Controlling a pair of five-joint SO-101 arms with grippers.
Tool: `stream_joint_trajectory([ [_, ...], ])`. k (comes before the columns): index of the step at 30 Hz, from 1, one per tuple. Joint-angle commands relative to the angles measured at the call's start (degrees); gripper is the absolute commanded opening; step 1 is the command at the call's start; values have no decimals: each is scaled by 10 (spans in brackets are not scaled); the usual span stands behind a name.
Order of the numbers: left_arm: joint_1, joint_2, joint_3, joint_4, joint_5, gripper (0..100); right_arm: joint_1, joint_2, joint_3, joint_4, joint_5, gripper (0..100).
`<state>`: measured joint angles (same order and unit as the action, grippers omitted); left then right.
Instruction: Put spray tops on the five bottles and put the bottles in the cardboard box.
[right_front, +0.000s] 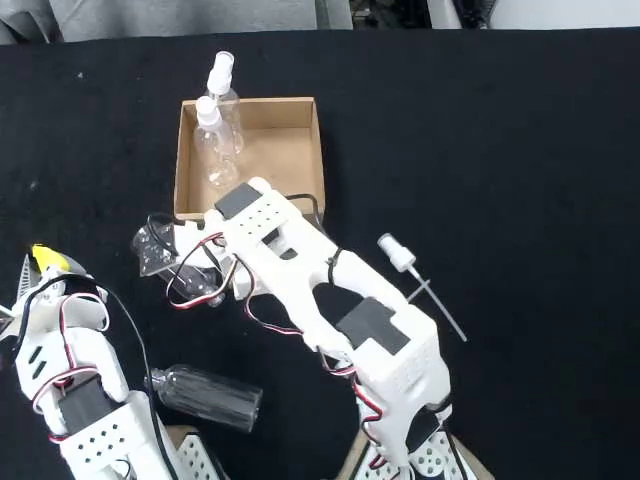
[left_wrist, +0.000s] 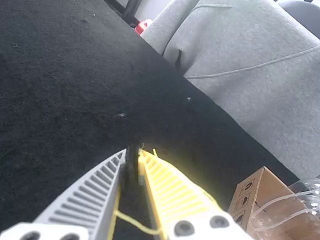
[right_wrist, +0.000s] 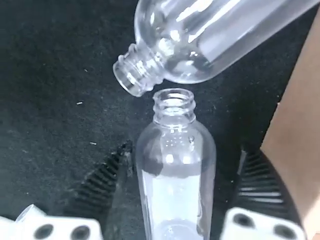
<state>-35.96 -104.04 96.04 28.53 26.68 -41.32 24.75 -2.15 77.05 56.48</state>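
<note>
Two clear bottles with white spray tops (right_front: 213, 135) stand at the far left of the cardboard box (right_front: 290, 150). My right gripper (right_wrist: 186, 148) is open just in front of the box, one finger on each side of an uncapped clear bottle (right_wrist: 175, 175) lying on the table, with gaps on both sides. A second uncapped bottle (right_wrist: 200, 35) lies slantwise just beyond its mouth. A third uncapped bottle (right_front: 205, 396) lies near the front. A loose spray top (right_front: 400, 255) with its tube lies to the right. My left gripper (left_wrist: 132, 156) is shut and holds nothing, at the front left.
The table is covered in black cloth (right_front: 500, 130). The right arm (right_front: 330, 290) crosses the middle of the table toward the box. A box corner (left_wrist: 252, 192) is off to the side in the left wrist view. Open cloth lies at the far right.
</note>
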Motion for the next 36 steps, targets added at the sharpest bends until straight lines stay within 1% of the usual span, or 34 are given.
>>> stream_joint_trajectory([
  [1,-4,-7,14,-11,-4,33,25,-6,-6,3,5,257],
  [10,-5,-7,14,-11,-4,33,27,-6,-2,3,5,243],
  [12,-5,-7,14,-11,-4,33,27,-6,-3,0,5,185],
  [15,-5,-7,14,-11,-4,33,27,-6,-2,-21,4,57],
  [17,-5,-7,14,-11,-4,33,27,-6,-2,-25,4,13],
  [21,-5,-7,14,-11,-4,33,26,-10,-7,-8,2,15],
  [27,-5,-7,14,-11,-4,33,25,-25,-30,51,0,15],
  [31,-5,-7,14,-11,-4,33,8,-46,-29,74,-41,15],
  [36,-5,-7,14,-11,-4,33,-26,-75,-28,129,-75,15],
])
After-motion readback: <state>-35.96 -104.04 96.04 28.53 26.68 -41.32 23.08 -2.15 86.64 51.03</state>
